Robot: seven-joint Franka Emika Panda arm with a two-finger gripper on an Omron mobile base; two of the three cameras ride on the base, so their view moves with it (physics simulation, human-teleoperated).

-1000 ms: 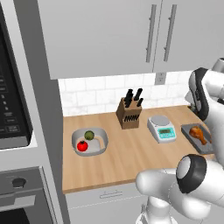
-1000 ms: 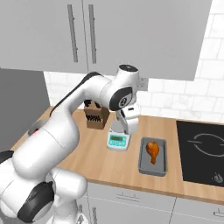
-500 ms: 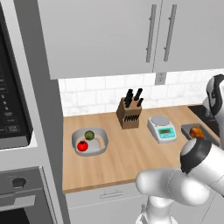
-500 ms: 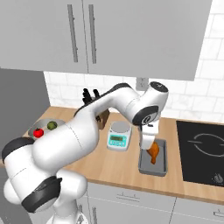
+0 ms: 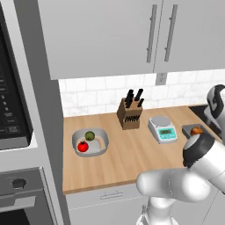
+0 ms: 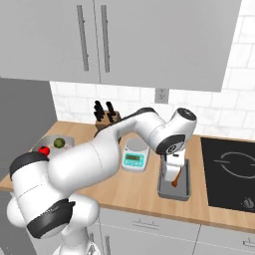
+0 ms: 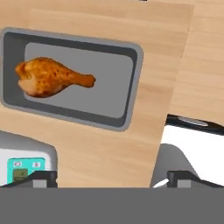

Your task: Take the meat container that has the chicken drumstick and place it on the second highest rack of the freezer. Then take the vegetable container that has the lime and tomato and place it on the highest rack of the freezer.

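The meat container [image 7: 130, 53] is a grey tray with a browned chicken drumstick [image 7: 49, 78] lying in it on the wooden counter. My gripper [image 7: 111, 178] hangs above it, open, its fingertips [image 7: 42, 177] wide apart with nothing between them. From the right base view the gripper [image 6: 172, 175] points down over the meat container [image 6: 185, 191], and the hand covers most of the drumstick [image 6: 176, 182]. The vegetable container [image 5: 100, 150] sits far left with a lime [image 5: 89, 136] and a tomato [image 5: 82, 146] inside. The arm hides part of the meat container [image 5: 189, 128] in the left base view.
A kitchen scale [image 6: 133, 155] stands just left of the meat tray, with a knife block [image 5: 130, 115] behind it by the tiled wall. A black cooktop [image 6: 232, 172] lies to the right. Wall cabinets [image 5: 132, 35] hang overhead. An oven stack [image 5: 17, 132] stands at the left.
The arm has swung right from above the scale and come down over the meat container. The containers have not moved.
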